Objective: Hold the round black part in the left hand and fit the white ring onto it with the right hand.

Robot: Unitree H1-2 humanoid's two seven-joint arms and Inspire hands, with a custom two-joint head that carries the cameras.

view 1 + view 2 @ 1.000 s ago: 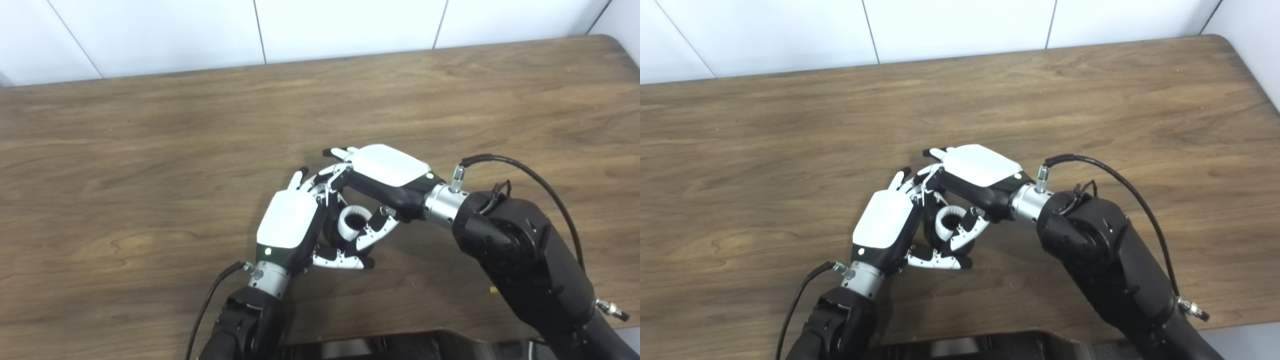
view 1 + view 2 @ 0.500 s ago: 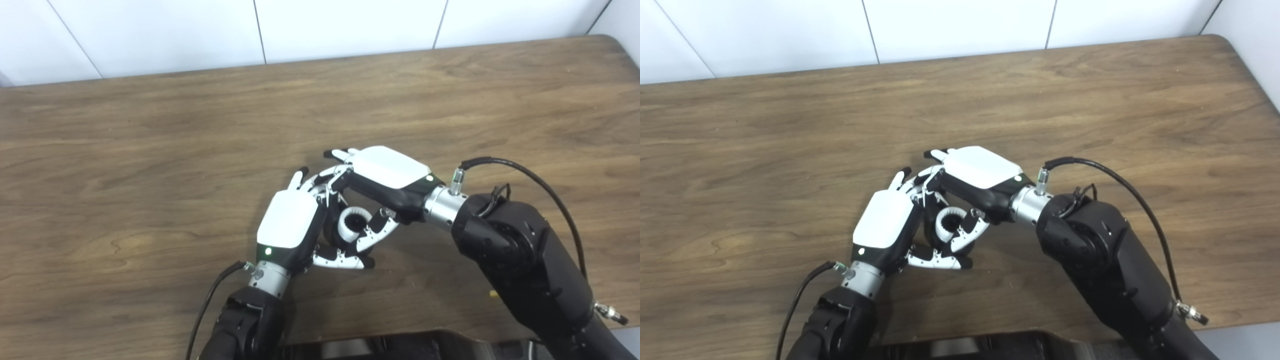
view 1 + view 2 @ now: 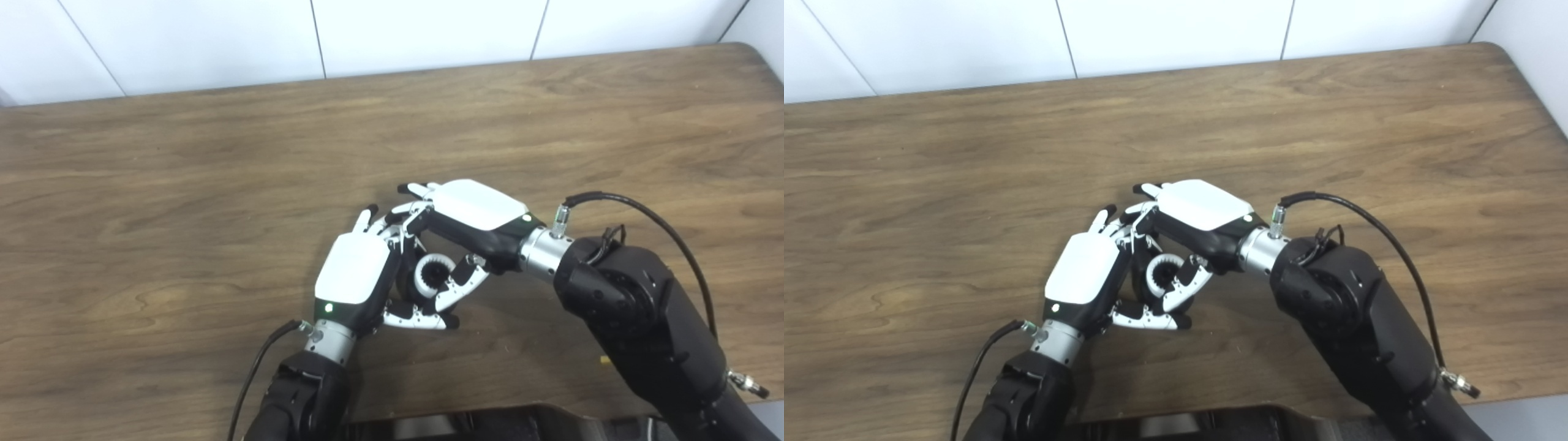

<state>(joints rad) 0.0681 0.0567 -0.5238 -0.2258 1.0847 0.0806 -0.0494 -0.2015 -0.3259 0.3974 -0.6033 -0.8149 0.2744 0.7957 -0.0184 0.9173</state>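
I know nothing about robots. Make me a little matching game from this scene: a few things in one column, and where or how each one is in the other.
Things:
1. small white ring
2. left hand
3. right hand
4. brown wooden table

States:
A. carries both arms' work
B. sits between the two hands
C. reaches in from the right
D. wraps round black part

Pairs: 1-B, 2-D, 3-C, 4-A

You see a brown wood-grain worktop (image 3: 184, 184) with a rounded far right corner, and a tiny yellow speck (image 3: 605, 361) lying on it near the front edge.
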